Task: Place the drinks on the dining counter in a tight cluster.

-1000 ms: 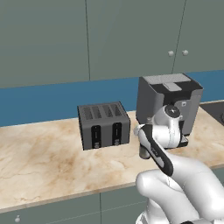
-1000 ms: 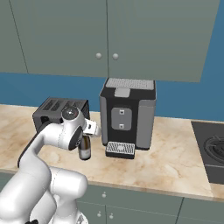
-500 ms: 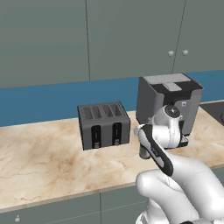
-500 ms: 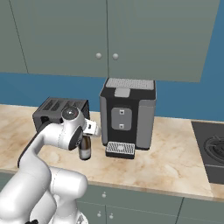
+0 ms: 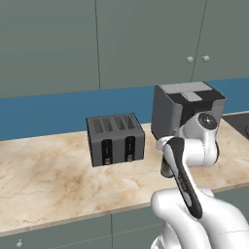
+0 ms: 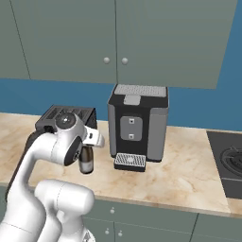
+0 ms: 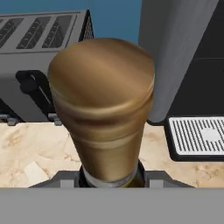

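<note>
On the marble worktop [image 5: 48, 185], under the grey wall cabinets [image 5: 48, 44], one coffee machine [image 6: 137, 123] and one four-slot toaster [image 5: 115, 138] are seen. One hob [image 6: 227, 160] is set in at the far right. Between toaster and coffee machine, just in front of both, one bottle [image 6: 86, 161] is found upright: small, dark body, pale band, rounded brown cap. It is held in the gripper, lifted a little off the marble. No other drink is counted here, so one of the drinks is in view. This is the toaster worktop, not the dining counter, so the bottle is judged not yet placed.

The gripper [image 7: 111, 181] holds the bottle and is drawing it back toward the robot. In the hand view its jaws are seen closed against the bottle on both sides, below the cap.

The bottle is judged light, stiff and smooth, so slippery. It is narrow-based and easily tipped. Hold is best taken on the straight body under the cap, not on the rounded cap itself, and it is best kept vertical when carried.
</note>
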